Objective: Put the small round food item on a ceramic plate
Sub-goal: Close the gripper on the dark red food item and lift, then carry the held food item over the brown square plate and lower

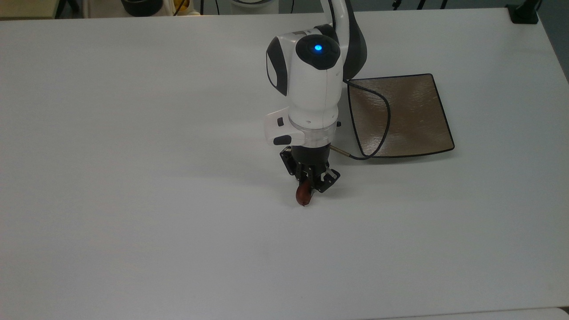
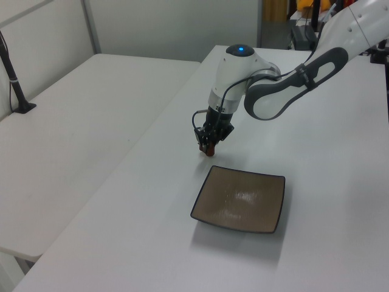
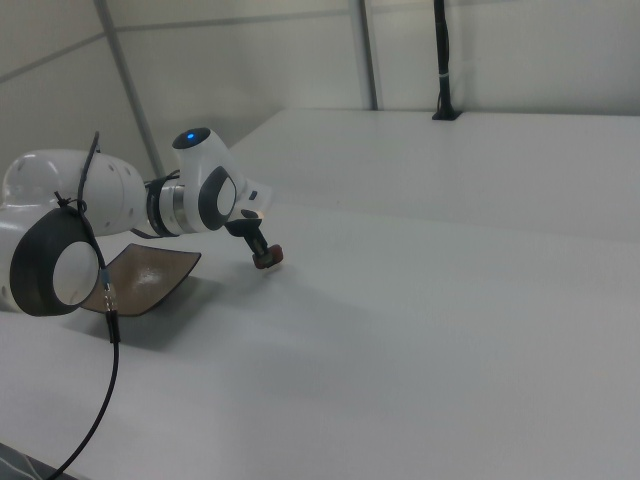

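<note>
The small round food item (image 1: 304,194), a glossy reddish-brown lump with a pointed end, is pinched between the fingers of my gripper (image 1: 310,186), which is shut on it just above the white table. The same item (image 2: 209,149) and gripper (image 2: 208,143) appear in the left view, a short way beyond the plate's far corner. In the right view the item (image 3: 268,259) sits at the tip of the gripper (image 3: 266,256). The ceramic plate (image 1: 413,106) is square, brownish-tan with a dark rim, to the top view's right of the gripper; it holds nothing (image 2: 261,207), (image 3: 160,270).
The arm's black cable (image 1: 382,120) loops over the plate's left side in the top view. A black clamp post (image 2: 15,85) stands on the neighbouring table in the left view. The white table (image 1: 133,178) stretches wide around the gripper.
</note>
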{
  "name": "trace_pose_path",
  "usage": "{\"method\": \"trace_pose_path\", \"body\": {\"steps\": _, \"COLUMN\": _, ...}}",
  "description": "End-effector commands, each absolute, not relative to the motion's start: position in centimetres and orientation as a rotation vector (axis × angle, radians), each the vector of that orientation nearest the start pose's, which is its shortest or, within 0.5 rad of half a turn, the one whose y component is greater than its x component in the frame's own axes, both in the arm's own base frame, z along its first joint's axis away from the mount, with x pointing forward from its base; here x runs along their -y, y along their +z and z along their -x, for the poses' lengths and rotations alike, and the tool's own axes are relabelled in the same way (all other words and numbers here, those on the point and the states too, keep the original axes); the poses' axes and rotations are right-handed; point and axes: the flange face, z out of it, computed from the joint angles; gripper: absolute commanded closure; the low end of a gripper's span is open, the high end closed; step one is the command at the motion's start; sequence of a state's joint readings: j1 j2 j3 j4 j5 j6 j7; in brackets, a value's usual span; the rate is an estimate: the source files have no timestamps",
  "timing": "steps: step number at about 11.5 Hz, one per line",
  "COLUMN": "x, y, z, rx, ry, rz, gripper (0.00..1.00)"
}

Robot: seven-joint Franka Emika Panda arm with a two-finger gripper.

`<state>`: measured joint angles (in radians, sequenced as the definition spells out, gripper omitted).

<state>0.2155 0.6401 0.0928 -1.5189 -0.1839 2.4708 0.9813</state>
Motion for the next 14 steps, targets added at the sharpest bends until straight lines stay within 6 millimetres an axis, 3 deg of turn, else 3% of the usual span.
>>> {"method": "trace_pose_path", "body": {"steps": 1, "x": -22.8, "y": 36.9, "z": -69.5, "rx": -0.787, "ry": -0.478, "rz": 2.831, "gripper": 0.99}}
{"method": "trace_pose_path", "body": {"steps": 3, "x": -24.7, "y": 39.7, "z": -68.0, "rx": -0.755, "ry": -0.429, "rz": 2.835, "gripper": 0.99}}
{"method": "trace_pose_path", "body": {"steps": 6, "x": -26.8, "y": 41.6, "z": -65.2, "rx": -0.616, "ry": -0.261, "rz": 2.886, "gripper": 0.99}}
{"method": "trace_pose_path", "body": {"steps": 9, "x": -30.4, "y": 42.1, "z": -61.5, "rx": -0.381, "ry": -0.081, "rz": 2.97, "gripper": 0.99}}
{"method": "trace_pose_path", "body": {"steps": 11, "x": -32.6, "y": 40.9, "z": -58.6, "rx": -0.238, "ry": 0.012, "rz": 3.019, "gripper": 0.98}}
{"method": "trace_pose_path", "body": {"steps": 12, "x": -33.7, "y": 40.1, "z": -57.5, "rx": -0.187, "ry": 0.042, "rz": 3.029, "gripper": 0.86}}
{"method": "trace_pose_path", "body": {"steps": 13, "x": -33.9, "y": 39.8, "z": -57.2, "rx": -0.182, "ry": 0.055, "rz": 3.034, "gripper": 0.55}}
{"method": "trace_pose_path", "body": {"steps": 14, "x": -33.9, "y": 39.8, "z": -57.2, "rx": -0.182, "ry": 0.053, "rz": 3.036, "gripper": 0.01}}
